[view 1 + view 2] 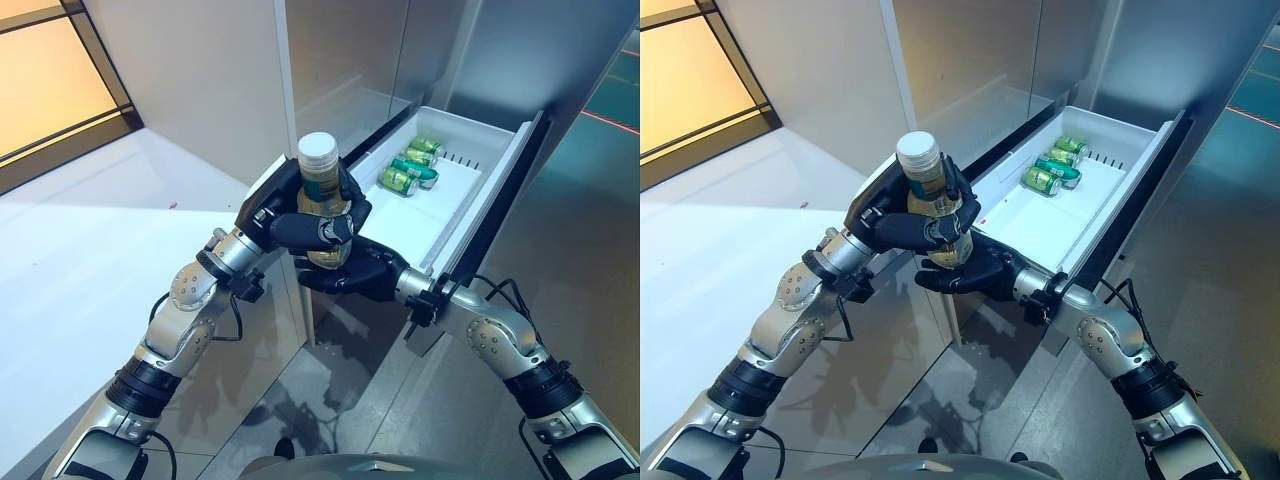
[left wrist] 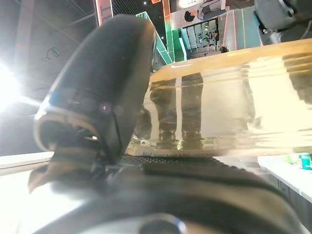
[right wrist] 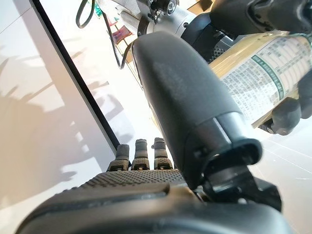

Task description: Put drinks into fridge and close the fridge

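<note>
A bottle [image 1: 322,178] of pale yellow drink with a light cap stands upright in my left hand [image 1: 298,228], whose fingers and thumb are curled round its middle. It also shows in the left wrist view [image 2: 219,102], lying against the palm. My right hand [image 1: 352,274] lies just under the bottle's base, palm up, with its fingers straight. In the right wrist view the thumb [image 3: 185,102] stands beside the labelled bottle [image 3: 253,68]. Both hands are in front of the near end of the open white fridge drawer [image 1: 425,222].
Green cans [image 1: 410,168] lie at the far end of the drawer. The drawer's dark front panel [image 1: 490,205] runs along its right side. The fridge's pale wall [image 1: 210,70] rises at the back left. Reflective grey floor [image 1: 330,390] lies below.
</note>
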Tool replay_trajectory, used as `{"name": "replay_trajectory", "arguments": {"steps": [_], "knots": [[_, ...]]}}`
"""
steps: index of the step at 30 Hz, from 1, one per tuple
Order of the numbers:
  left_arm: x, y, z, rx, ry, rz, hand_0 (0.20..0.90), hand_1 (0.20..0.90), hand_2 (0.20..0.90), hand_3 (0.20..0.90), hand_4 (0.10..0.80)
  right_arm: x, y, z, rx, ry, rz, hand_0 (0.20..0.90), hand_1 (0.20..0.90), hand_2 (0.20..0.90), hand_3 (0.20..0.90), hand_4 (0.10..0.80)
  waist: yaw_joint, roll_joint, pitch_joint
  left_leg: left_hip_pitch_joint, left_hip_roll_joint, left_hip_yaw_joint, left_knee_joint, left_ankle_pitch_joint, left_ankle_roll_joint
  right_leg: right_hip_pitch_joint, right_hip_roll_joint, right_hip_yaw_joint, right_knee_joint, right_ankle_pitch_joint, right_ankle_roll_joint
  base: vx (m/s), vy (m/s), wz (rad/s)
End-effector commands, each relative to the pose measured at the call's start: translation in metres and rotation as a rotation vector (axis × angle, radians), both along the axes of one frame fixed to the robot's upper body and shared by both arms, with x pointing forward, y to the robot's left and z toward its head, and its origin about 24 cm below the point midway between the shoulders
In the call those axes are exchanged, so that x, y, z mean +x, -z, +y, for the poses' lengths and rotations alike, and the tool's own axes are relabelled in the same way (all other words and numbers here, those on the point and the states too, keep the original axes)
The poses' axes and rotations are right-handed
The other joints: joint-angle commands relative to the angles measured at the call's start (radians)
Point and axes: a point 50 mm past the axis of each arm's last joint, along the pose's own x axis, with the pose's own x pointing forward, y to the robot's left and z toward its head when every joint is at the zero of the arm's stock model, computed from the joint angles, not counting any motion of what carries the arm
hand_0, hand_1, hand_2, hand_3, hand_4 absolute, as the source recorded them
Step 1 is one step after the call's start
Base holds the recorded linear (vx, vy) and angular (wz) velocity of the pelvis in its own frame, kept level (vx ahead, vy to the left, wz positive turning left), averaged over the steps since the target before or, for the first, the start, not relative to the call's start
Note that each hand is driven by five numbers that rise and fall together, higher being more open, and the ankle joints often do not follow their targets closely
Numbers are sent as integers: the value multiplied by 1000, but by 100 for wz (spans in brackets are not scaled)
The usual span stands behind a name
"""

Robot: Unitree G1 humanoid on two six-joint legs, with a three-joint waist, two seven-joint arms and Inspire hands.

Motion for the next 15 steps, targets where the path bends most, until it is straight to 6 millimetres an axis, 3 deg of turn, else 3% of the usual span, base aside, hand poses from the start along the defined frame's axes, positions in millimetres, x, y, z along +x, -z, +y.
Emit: {"name": "replay_trajectory", "arguments": {"steps": [1, 7, 15], "knots": [[6, -50, -8, -66, 17, -237, 300, 300, 300, 200, 100, -2, -88, 19, 260, -124, -395, 900, 900, 900, 900, 800, -9, -25, -63, 40, -101, 51, 7, -130, 83, -31, 49, 6, 97, -92, 11, 0, 0, 0], [9, -43, -11, -87, 69, -153, 300, 300, 300, 200, 100, 4, -101, 13, 224, -62, -478, 900, 900, 900, 900, 800, -12, -25, -62, 40, -102, 56, 12, -133, 85, -33, 49, 10, 99, -91, 12, 0, 0, 0], [8, -32, -23, -93, 148, -79, 300, 300, 300, 200, 100, 7, -99, 14, 128, -65, -502, 900, 900, 900, 900, 800, -17, -25, -60, 41, -102, 57, 16, -134, 86, -35, 51, 17, 101, -90, 11, 0, 0, 0]]}}
